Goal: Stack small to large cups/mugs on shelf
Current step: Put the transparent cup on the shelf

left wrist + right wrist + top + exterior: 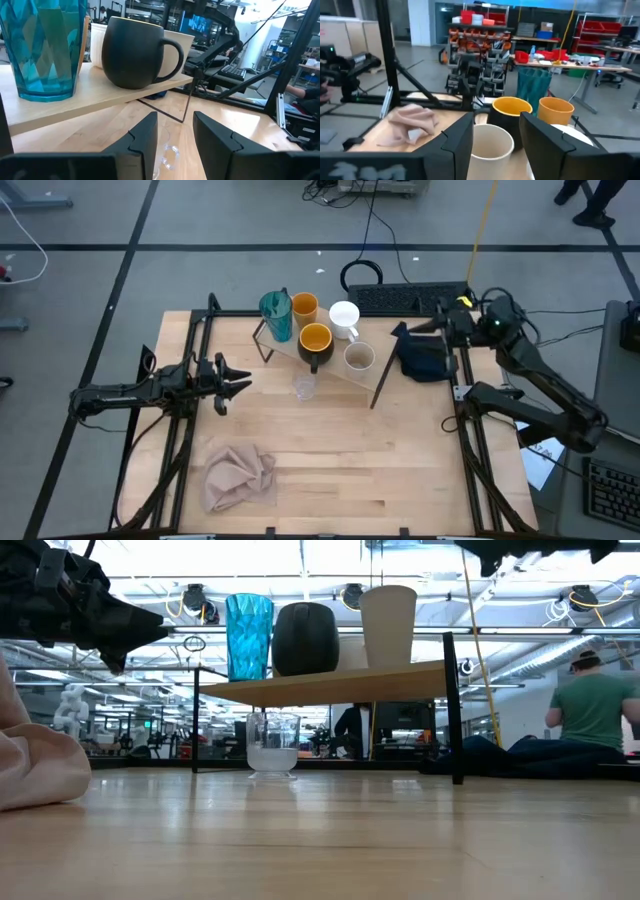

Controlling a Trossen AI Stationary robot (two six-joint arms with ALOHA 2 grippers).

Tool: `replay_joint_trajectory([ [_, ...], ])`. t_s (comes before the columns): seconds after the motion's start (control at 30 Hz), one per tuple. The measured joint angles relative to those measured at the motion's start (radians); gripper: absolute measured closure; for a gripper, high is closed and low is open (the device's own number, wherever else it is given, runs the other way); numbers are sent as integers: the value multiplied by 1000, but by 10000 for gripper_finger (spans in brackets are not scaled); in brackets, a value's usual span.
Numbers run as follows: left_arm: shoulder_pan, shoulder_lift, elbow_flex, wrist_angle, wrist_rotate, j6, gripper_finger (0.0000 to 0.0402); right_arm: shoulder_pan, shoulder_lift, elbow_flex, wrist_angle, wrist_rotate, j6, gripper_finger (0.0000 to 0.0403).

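Observation:
The shelf carries the teal tumbler, orange cup, white mug, black mug and beige cup, all standing on their bases. The clear glass stands on the table by the shelf's near edge. My left gripper hovers open and level to the left of the glass, pointing at it. My right gripper is open and raised at the shelf's right, above the navy cloth, with the beige cup in front of its fingers.
A pink cloth lies crumpled at the near left of the table. A navy cloth lies at the far right, beside the shelf's black wire leg. A person sits in the room beyond the table.

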Motion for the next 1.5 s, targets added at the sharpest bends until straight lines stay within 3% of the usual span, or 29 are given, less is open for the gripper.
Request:
replay_joint_trajectory([
  [0.13,0,0,0,0,29,-1,277,46,-17,0,-49,91,19,250],
  [0.37,0,0,0,0,60,-1,277,106,-50,0,-261,303,-15,250],
  [0.57,0,0,0,0,60,3,277,156,-82,-3,-449,426,32,250],
  [0.8,0,0,0,0,60,4,277,315,-85,-178,-218,503,123,250],
  [1.03,0,7,0,2,38,-48,277,458,-85,-304,87,565,97,250],
  [1.27,-7,60,0,63,51,-101,277,564,-87,-319,230,561,40,250],
  [1.5,-79,198,0,104,47,-130,277,599,-84,-319,325,560,21,250],
])
